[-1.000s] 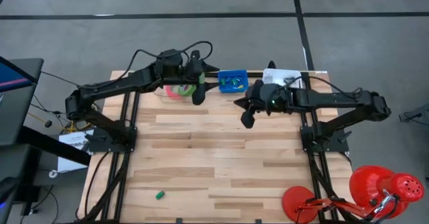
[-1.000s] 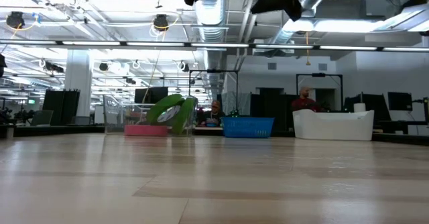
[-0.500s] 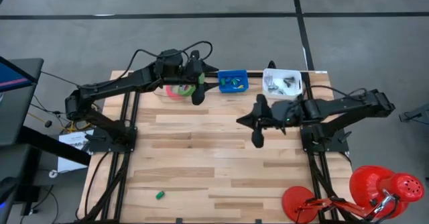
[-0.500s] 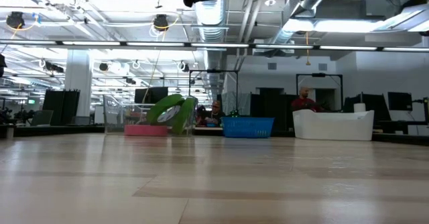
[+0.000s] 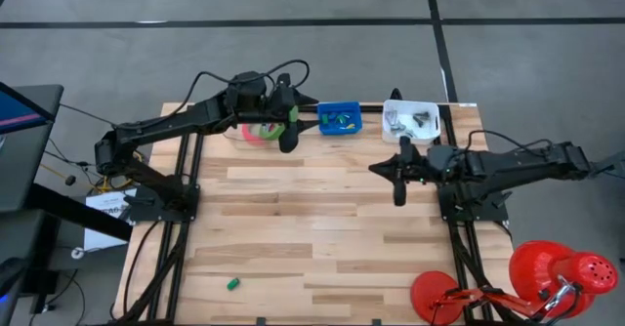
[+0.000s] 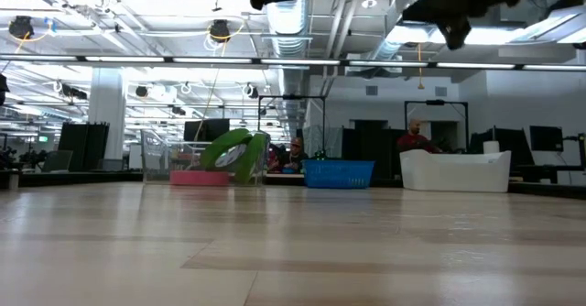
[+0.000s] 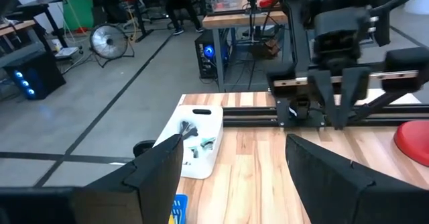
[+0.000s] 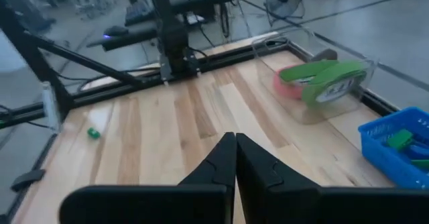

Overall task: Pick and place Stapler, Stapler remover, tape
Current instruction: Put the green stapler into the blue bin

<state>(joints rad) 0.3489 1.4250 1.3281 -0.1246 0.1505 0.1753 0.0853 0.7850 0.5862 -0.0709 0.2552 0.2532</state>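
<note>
Seen from above, the left gripper (image 5: 287, 136) hangs at the far left of the table (image 5: 293, 238), just beside the clear bin (image 5: 256, 131) that holds the tape (image 5: 262, 129). Its own wrist view shows what the overhead cannot: the two dark fingers (image 7: 157, 167) stand well apart with nothing between them, looking across to a white tray (image 7: 194, 140) of small dark pieces.

The right gripper (image 5: 398, 191) is over the table's right half, near the white tray (image 5: 411, 119) at the far edge. Its wrist view shows the fingers (image 8: 221, 160) pressed together, empty, pointing across the boards toward the clear bin (image 8: 322, 83). There the rolls read clearly: two green rings (image 8: 330, 76) leaning on a pink-red one (image 8: 287, 84) (the overhead gives only a smear of green and pink). The same view catches a corner of the blue basket (image 8: 395, 147) and a small green piece (image 8: 93, 133) lying alone on the wood, which the overhead places at the near left (image 5: 233, 284).

The low view lines up the far edge: green rolls (image 6: 233, 152) tilted in the clear bin over the pink one (image 6: 198, 178), then the blue basket (image 6: 338, 172), then the white tray (image 6: 455, 170), with both arms only dark shapes at the top. No view lets me pick out a stapler or remover for certain.

A red lamp (image 5: 552, 272) sits at the table's near right corner.
</note>
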